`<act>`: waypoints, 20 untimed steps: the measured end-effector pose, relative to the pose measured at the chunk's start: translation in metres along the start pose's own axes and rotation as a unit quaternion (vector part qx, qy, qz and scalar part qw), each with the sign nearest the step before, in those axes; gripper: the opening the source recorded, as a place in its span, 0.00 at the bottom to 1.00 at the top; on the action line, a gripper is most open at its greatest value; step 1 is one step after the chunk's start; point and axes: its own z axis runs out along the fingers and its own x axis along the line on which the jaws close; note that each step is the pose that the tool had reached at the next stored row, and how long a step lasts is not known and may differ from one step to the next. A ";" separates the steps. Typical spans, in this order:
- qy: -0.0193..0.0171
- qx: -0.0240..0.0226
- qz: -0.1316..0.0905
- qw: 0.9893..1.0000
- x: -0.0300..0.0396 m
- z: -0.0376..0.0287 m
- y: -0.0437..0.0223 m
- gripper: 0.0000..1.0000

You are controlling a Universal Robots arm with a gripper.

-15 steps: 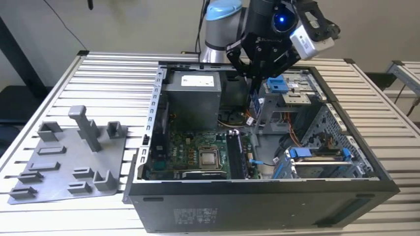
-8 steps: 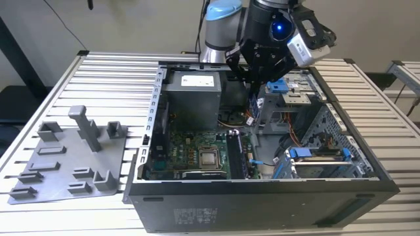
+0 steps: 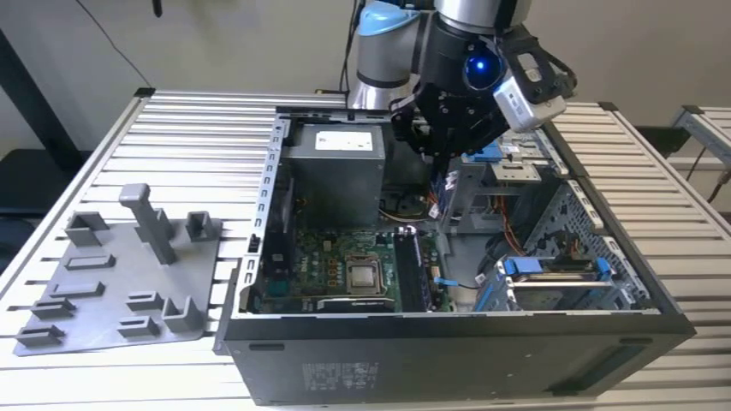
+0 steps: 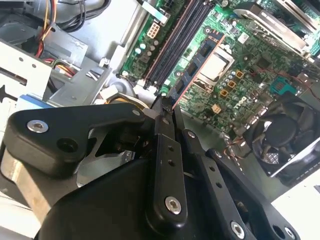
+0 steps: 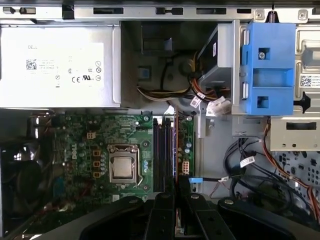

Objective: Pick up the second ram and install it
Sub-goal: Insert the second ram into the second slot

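one gripper (image 4: 165,107), fingers pinched on second ram (image 5: 176,150) over mobo slots (image 5: 162,152)

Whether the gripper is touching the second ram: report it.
Touching. In the second wrist view the gripper clamps the end of the second ram, with no gap visible.

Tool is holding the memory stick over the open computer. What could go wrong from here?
1. The tool pinches the memory stick by one thin end, so it could tilt or slip.
2. The stick hangs just beside the dark slots; coming down off-line could jam it against the board.
3. Loose cables lie close by and might snag.
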 end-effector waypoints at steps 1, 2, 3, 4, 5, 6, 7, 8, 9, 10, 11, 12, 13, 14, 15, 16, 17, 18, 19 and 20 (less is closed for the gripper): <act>0.000 0.000 0.000 1.000 0.0003 0.0018 -0.0001 0.14; 0.000 0.000 0.001 1.000 0.0005 0.0035 -0.0003 0.14; -0.001 0.000 0.001 1.000 0.0006 0.0053 -0.0005 0.14; -0.001 0.000 0.001 1.000 0.0006 0.0070 -0.0009 0.14; -0.001 0.000 0.001 1.000 0.0007 0.0089 -0.0013 0.14; -0.001 0.000 0.001 1.000 0.0008 0.0107 -0.0017 0.14; -0.001 0.000 0.001 1.000 0.0009 0.0125 -0.0021 0.14; -0.001 0.000 0.001 1.000 0.0009 0.0142 -0.0023 0.14; -0.001 0.000 0.001 1.000 0.0009 0.0155 -0.0024 0.14; -0.001 0.000 0.001 1.000 0.0009 0.0168 -0.0026 0.14; -0.001 0.000 0.001 1.000 0.0009 0.0181 -0.0030 0.14; -0.001 0.000 0.001 1.000 0.0009 0.0191 -0.0034 0.14; -0.001 0.000 0.001 1.000 0.0009 0.0199 -0.0037 0.14; -0.001 0.000 0.001 1.000 0.0010 0.0204 -0.0040 0.14; -0.001 0.000 0.001 1.000 0.0010 0.0210 -0.0041 0.14; -0.001 0.000 0.001 1.000 0.0009 0.0216 -0.0043 0.14; -0.001 0.000 0.001 1.000 0.0009 0.0222 -0.0043 0.14; -0.001 0.000 0.001 1.000 0.0009 0.0229 -0.0043 0.14; -0.001 0.000 0.001 1.000 0.0009 0.0236 -0.0043 0.14; -0.001 0.000 0.001 1.000 0.0009 0.0243 -0.0043 0.14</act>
